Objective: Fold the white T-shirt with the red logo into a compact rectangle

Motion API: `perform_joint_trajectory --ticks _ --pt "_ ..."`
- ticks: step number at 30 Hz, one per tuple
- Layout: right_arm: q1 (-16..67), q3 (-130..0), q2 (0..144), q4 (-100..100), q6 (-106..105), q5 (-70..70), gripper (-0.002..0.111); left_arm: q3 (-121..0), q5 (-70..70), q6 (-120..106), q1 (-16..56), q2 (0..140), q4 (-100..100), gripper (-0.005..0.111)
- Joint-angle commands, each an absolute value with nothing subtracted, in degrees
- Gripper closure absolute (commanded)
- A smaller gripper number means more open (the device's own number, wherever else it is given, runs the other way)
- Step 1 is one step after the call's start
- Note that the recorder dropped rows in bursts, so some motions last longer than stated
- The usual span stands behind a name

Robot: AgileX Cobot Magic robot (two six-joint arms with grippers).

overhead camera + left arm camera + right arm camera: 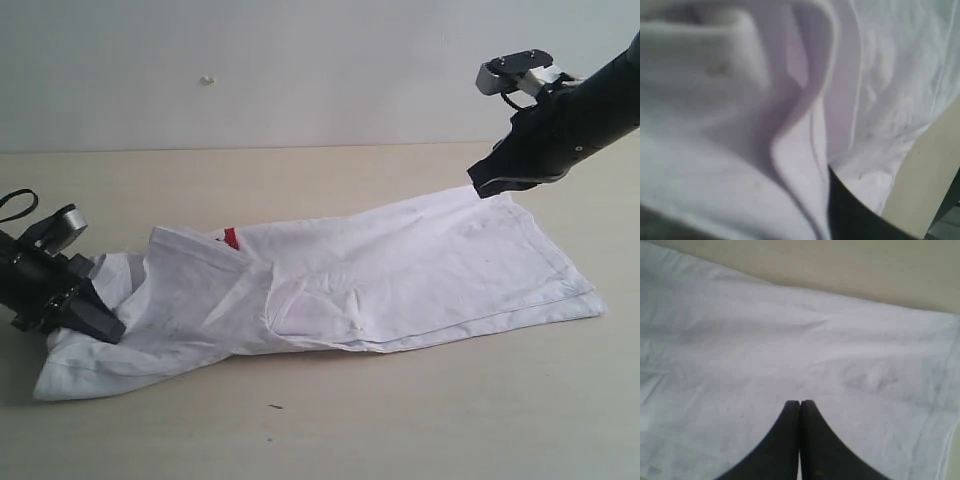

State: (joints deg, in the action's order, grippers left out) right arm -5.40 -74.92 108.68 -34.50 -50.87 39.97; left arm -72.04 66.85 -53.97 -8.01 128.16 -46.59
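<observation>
The white T-shirt (400,270) lies folded lengthwise in a long band across the table, its hem end at the right. Only a small red piece of the red logo (230,238) peeks from a fold near the left. My left gripper (98,324) grips the shirt's bunched left end. In the left wrist view, folds of the white T-shirt (740,100) fill the picture and cover one finger, leaving one dark finger (855,215) showing. My right gripper (487,186) hangs at the shirt's far edge, shut and empty, its fingertips (800,404) pressed together over flat cloth (790,340).
The shirt lies on a beige table (400,420), with a pale wall (300,60) behind it. Bare tabletop shows in front of and behind the shirt. A black cable loop (15,205) sits by the left arm.
</observation>
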Motion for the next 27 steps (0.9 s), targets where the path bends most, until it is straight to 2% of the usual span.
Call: perform_joint_trajectory --ticks 1,8,12,16,24,27 --pt "-5.30 -75.29 107.48 -34.90 -51.22 40.07 0.108 -71.29 64.80 -51.78 -9.67 126.17 -36.39 0.107" --pt "-5.30 -75.29 107.44 -33.48 -51.37 40.53 0.108 -74.62 69.96 -48.80 -17.31 116.96 -44.02 0.107" --pt "-5.30 -75.29 108.15 -33.47 -51.14 40.53 0.108 -76.15 69.96 -46.82 -16.74 112.62 -54.38 0.107" --pt "-5.30 -75.29 108.39 -34.61 -51.14 40.53 0.108 -76.84 69.96 -44.41 -12.15 108.62 -57.81 0.107" --pt "-5.30 -75.29 108.39 -37.09 -51.14 41.75 0.108 -76.97 69.96 -41.32 2.64 106.71 -69.43 0.107" --pt "-5.30 -75.29 108.26 -37.09 -51.14 42.13 0.108 -76.97 61.98 -41.11 9.33 106.71 -71.08 0.107"
